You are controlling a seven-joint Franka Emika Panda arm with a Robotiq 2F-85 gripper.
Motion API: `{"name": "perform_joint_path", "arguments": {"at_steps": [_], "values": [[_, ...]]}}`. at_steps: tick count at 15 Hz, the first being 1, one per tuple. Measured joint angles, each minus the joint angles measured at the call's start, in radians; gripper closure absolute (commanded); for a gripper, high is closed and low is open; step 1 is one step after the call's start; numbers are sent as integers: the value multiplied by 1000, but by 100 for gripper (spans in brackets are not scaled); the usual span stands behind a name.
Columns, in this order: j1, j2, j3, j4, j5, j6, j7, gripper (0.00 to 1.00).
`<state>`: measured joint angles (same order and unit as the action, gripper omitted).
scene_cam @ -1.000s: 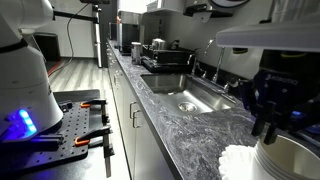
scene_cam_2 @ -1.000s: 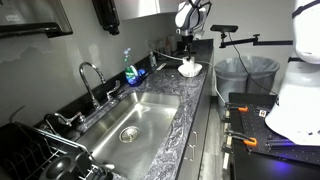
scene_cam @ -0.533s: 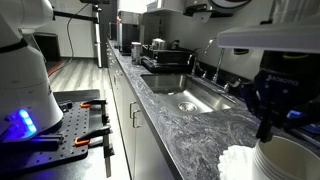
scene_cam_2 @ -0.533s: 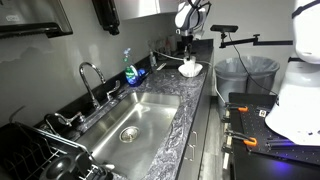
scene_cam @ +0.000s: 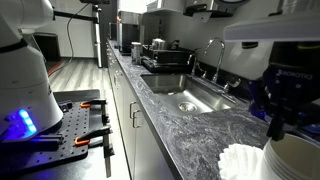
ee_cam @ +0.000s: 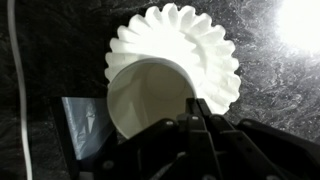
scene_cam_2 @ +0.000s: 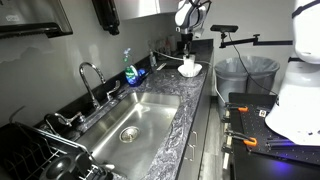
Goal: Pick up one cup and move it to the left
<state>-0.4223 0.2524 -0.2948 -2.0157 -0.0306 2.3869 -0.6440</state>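
Note:
The off-white paper cup (ee_cam: pixel 150 100) fills the middle of the wrist view, seen from above into its open mouth. My gripper (ee_cam: pixel 200 112) has its two fingers pressed together on the cup's near rim, pinching the wall. In both exterior views the cup (scene_cam: pixel 295 160) (scene_cam_2: pixel 188 63) hangs from the gripper (scene_cam: pixel 278 125) (scene_cam_2: pixel 186 52) just above a pile of white ruffled paper filters (ee_cam: pixel 190 40) (scene_cam: pixel 240 160) (scene_cam_2: pixel 190 72) on the dark marbled counter. A stack of nested cups is in view.
A steel sink (scene_cam: pixel 195 100) (scene_cam_2: pixel 130 125) with a faucet (scene_cam: pixel 215 50) (scene_cam_2: pixel 90 75) is set in the counter. A blue soap bottle (scene_cam_2: pixel 130 72) stands by the wall. A dish rack (scene_cam: pixel 165 60) sits at the far end. A clear plastic wrapper (ee_cam: pixel 80 120) lies beside the cup. A bin (scene_cam_2: pixel 240 75) stands on the floor.
The gripper and the cup have risen a little off the filters and shifted slightly sideways. Nothing else has moved.

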Motion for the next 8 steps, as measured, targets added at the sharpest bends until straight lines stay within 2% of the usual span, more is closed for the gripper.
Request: {"name": "perform_joint_path", "arguments": {"at_steps": [8], "values": [[1, -18, -5, 5, -122, 35, 24, 99]]}}
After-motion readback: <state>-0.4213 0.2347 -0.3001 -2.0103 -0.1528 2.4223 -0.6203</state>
